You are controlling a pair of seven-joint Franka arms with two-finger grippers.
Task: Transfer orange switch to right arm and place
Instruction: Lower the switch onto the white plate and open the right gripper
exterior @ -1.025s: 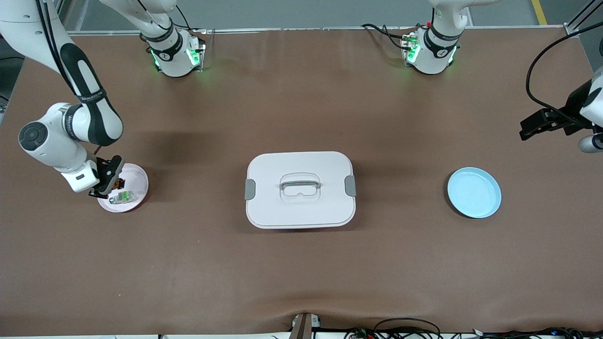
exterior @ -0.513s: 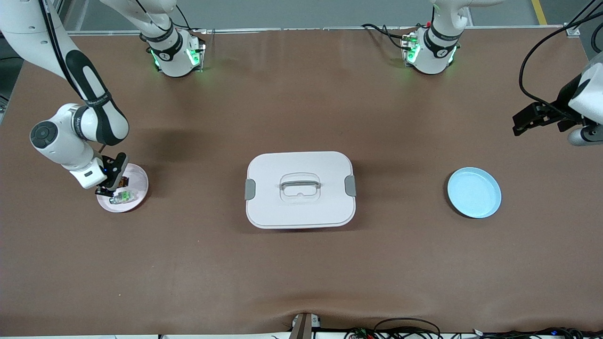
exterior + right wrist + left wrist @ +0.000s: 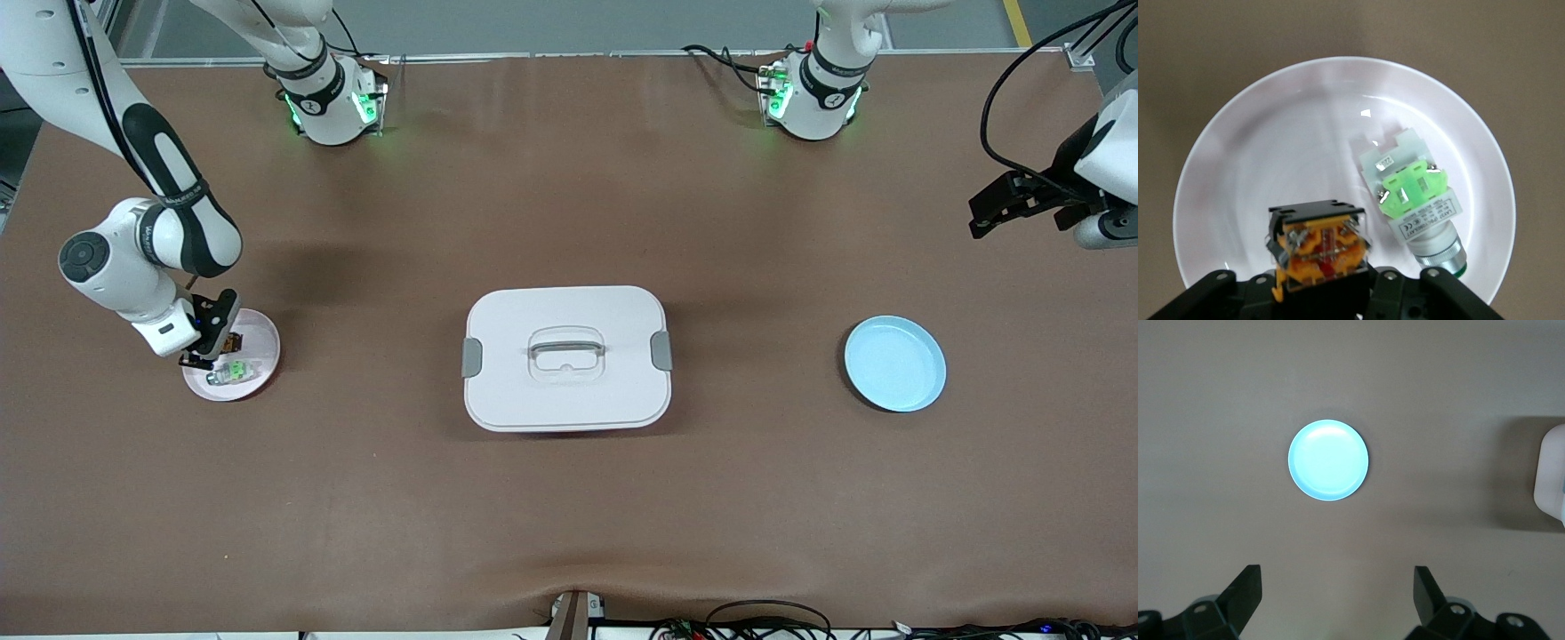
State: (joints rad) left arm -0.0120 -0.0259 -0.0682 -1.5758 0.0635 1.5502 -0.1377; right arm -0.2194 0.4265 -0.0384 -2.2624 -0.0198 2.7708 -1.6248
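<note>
The orange switch [image 3: 1319, 250], a black block with orange insides, sits between the fingers of my right gripper [image 3: 1325, 287], tilted just over the pale pink plate [image 3: 1271, 153]. In the front view the right gripper [image 3: 210, 345] is at the plate's [image 3: 262, 351] edge toward the right arm's end of the table, with the switch [image 3: 233, 340] at its tips. My left gripper [image 3: 1336, 600] is open and empty, high over the table at the left arm's end [image 3: 985, 216].
A clear switch with a green centre [image 3: 1415, 200] lies on the pink plate, beside the orange one [image 3: 233, 372]. A white lidded box [image 3: 566, 357] sits mid-table. A light blue plate [image 3: 894, 364] lies toward the left arm's end, also in the left wrist view [image 3: 1328, 459].
The right arm's wrist has shifted a little toward its base, with the gripper staying on the orange switch at the pink plate. The left gripper has drifted toward the robots' side.
</note>
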